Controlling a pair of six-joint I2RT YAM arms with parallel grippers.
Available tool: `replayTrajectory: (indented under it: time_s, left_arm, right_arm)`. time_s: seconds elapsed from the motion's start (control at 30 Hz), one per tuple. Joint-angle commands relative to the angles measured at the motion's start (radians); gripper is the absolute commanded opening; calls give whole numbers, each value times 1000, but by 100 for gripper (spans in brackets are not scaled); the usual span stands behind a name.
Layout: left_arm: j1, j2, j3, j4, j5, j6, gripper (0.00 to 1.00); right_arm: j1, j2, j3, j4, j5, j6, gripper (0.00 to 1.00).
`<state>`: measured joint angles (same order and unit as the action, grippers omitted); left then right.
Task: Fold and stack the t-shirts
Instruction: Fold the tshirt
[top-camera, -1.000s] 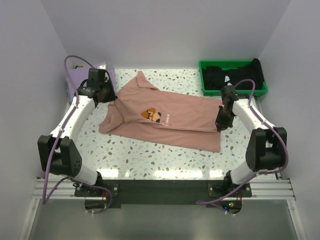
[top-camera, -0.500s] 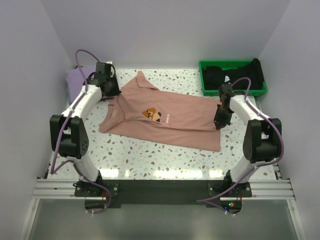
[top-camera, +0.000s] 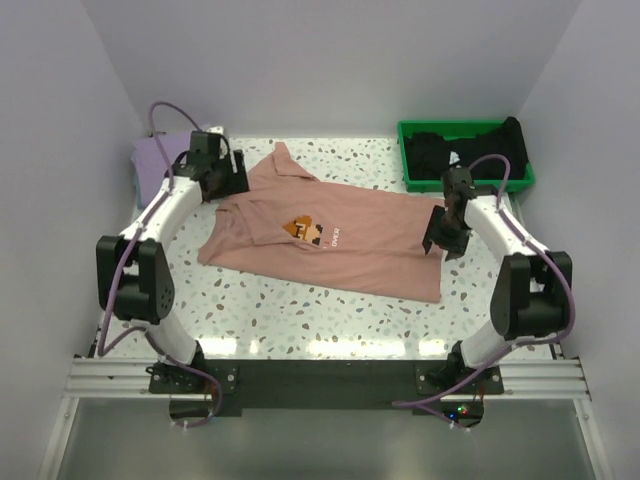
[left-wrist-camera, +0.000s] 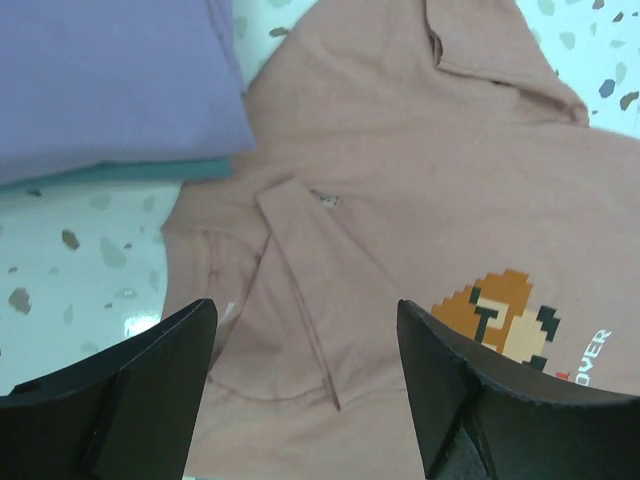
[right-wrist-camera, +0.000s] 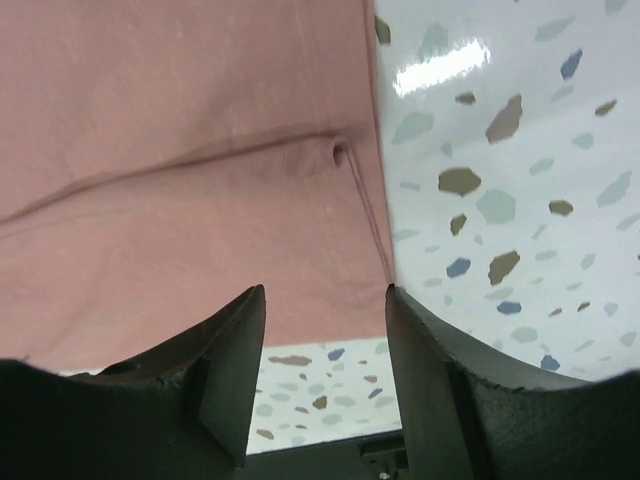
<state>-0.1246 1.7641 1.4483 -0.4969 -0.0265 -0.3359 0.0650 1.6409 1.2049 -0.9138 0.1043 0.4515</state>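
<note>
Both hands hang released: my left hand (top-camera: 224, 179) above the collar at ten o'clock, my right hand (top-camera: 437, 242) above the hem at three o'clock of the salmon-pink t-shirt (top-camera: 340, 240) lying on the table (top-camera: 300, 312) with its near side folded over toward the middle. It looks soft, light and floppy to me; I'd pinch its edges.

We see the left arm (top-camera: 162, 214) and right arm (top-camera: 498, 220) in white shells with black joints and bases; purple cables (top-camera: 155, 108) loop along both, and the fingers (left-wrist-camera: 140, 390) are matte black, wedge-shaped, slightly scuffed.

Terrazzo table (top-camera: 300, 305) carries salmon-pink t-shirt (top-camera: 350, 240), lavender-topped pile (top-camera: 152, 160), green tray (top-camera: 470, 185)
</note>
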Motion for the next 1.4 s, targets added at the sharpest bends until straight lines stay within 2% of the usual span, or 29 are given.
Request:
replayTrajectory:
  time_s: [0.0, 0.2, 0.4, 0.53, 0.9, 1.1, 1.37]
  left_arm:
    - [13, -188, -171, 41, -49, 5, 78]
    - [54, -385, -445, 47, -38, -57, 77]
    - [98, -475, -586, 37, -29, -60, 75]
    - [125, -502, -634, 34, -12, -60, 75]
    - [178, -523, -690, 21, -12, -63, 73]
    - [207, -560, -761, 49, -10, -106, 71]
    - [220, -568, -802, 93, -70, -143, 59]
  right_arm:
    - [-4, -136, -69, -11, -38, 12, 55]
    - [-2, -246, -276, 4, -64, 58, 53]
    - [-4, -254, -352, 10, -38, 75, 47]
    - [-5, -233, -372, 35, -20, 92, 42]
    - [-36, -132, -424, 145, -31, 99, 35]
    - [-50, -96, -423, 174, -31, 92, 28]
    - [-59, -70, -410, 199, -43, 82, 11]
